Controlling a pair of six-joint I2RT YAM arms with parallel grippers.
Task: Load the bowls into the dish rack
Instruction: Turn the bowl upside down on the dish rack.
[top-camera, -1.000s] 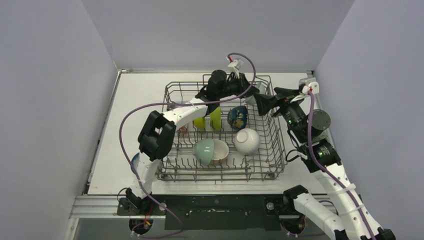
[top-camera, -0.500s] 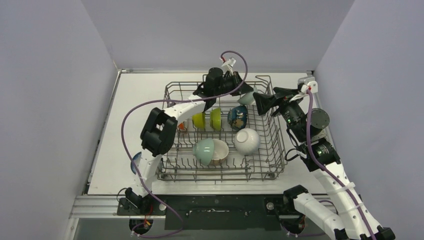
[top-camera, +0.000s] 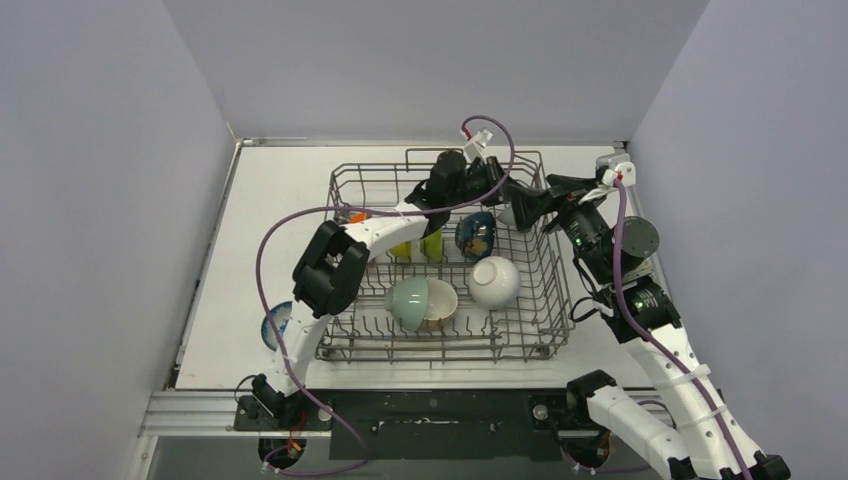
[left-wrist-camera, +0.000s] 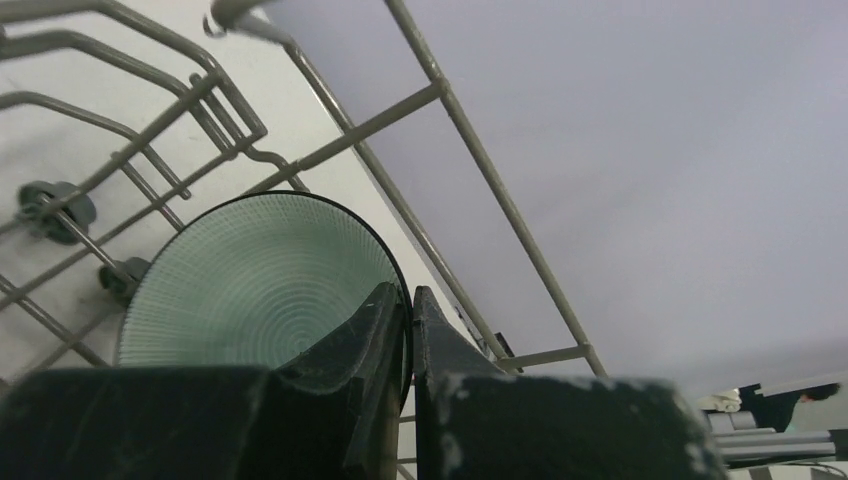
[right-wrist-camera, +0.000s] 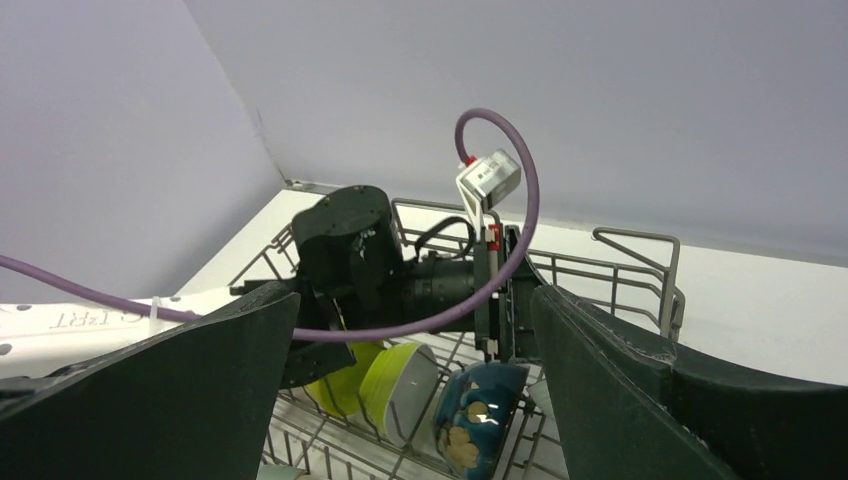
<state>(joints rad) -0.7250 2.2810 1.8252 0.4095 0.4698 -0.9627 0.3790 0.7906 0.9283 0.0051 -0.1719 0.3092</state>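
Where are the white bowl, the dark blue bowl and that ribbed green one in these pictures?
white bowl (top-camera: 494, 281), overhead view, its rounded outer wall.
dark blue bowl (top-camera: 475, 235), overhead view, its patterned outer wall.
ribbed green bowl (left-wrist-camera: 255, 280), left wrist view, middle of its ribbed face.

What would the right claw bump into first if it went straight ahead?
Probably the left arm's black wrist, straight ahead of the right claw between its open fingers. How close, I can't tell.

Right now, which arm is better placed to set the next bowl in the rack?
Left. The left gripper is shut on the pale green bowl by its rim, among the rack wires. The right gripper stands open and empty beside it.
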